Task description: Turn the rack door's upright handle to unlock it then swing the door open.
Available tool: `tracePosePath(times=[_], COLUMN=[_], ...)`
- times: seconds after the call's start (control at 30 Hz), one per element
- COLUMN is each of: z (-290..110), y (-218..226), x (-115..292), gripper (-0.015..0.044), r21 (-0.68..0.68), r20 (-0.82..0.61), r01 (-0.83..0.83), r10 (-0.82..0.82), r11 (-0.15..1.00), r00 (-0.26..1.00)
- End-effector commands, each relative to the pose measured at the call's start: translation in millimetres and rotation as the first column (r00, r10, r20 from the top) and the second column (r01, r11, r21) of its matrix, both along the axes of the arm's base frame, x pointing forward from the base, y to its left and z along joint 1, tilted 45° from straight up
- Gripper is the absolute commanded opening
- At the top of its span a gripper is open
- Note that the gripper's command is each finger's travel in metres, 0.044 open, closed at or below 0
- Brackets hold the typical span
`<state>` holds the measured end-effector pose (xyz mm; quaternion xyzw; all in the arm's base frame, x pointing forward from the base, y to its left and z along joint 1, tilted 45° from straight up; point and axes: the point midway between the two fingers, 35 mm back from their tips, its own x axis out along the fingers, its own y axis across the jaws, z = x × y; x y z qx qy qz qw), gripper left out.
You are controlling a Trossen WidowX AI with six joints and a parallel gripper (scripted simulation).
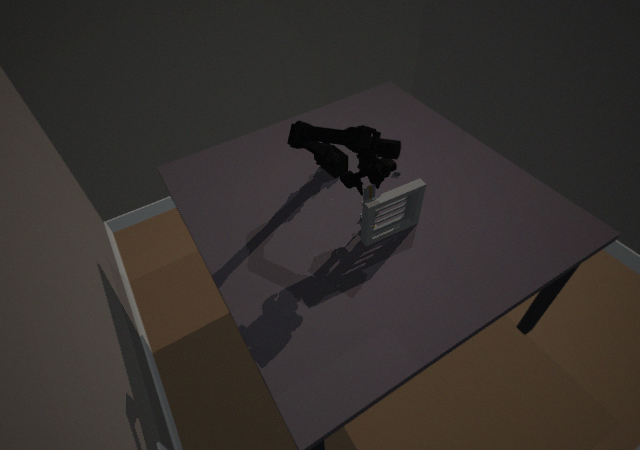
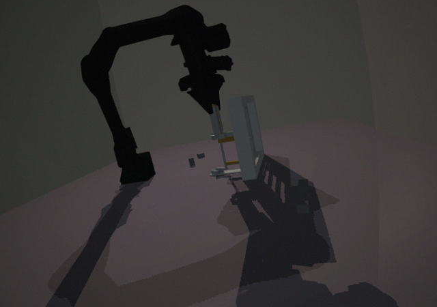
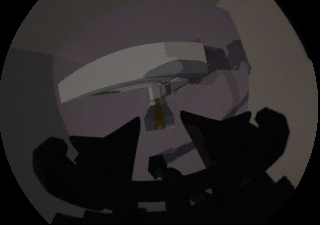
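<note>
Gripper: the gripper [image 1: 369,189] [image 2: 215,111] [image 3: 160,116] pointed downward at the top of the upright handle, its jaws moderately wide and gripping nothing.
Handle: the handle [image 1: 369,192] [image 2: 216,121] [image 3: 159,115] stood upright on the arm's side of the rack, its top between the two fingertips in the wrist view. A gap showed on each side of it there.
Handle color: pale grey with a yellow stripe along it.
Rack: the pale rack [image 1: 366,224] [image 2: 242,138] [image 3: 125,67] stood upright on the table [image 1: 465,228] [image 2: 169,226] [image 3: 150,22], just beside the gripper.
Slats: several pale slats [image 1: 390,213] ran across the rack's opening in the top view.
Brackets: a yellow upper bracket [image 2: 226,139] and a yellow lower bracket [image 2: 232,162] showed between the handle side and the rack.
Door: its exact angle could not be told in the dim light.
Arm: the black arm [image 1: 330,135] [image 2: 141,30] arched high over the table, and its last section came down steeply to the handle.
Base: the dark base [image 2: 145,168] stood on the table, well apart from the rack.
Blocks: two small grey blocks [image 2: 191,162] lay near each other, between the base and the rack in the exterior view.
</note>
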<state>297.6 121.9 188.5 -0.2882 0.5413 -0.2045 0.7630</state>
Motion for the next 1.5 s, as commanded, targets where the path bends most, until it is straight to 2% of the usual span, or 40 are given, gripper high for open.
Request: tracePosePath(times=[0.0,0.5,0.7,1.27,1.47], z=[-6.3,-21.1,-21.1,-21.1,-21.1], y=[-3.0,-17.7,-17.7,-17.7,-17.7], x=[1.1,6.9,6.9,6.9,6.9], gripper=[0.0294,0.0294,0.0137,0.0024,0.0023], r21=[-0.008,-0.023,-0.023,-0.023,-0.001], r20=[-0.026,-0.077,-0.077,-0.077,-0.03], r01=[0.013,0.075,0.075,0.075,0.128], r10=[-0.014,-0.076,-0.076,-0.076,-0.128], r11=[1.0,0.997,0.997,0.997,0.992], r00=[1.0,0.994,0.994,0.994,0.991])
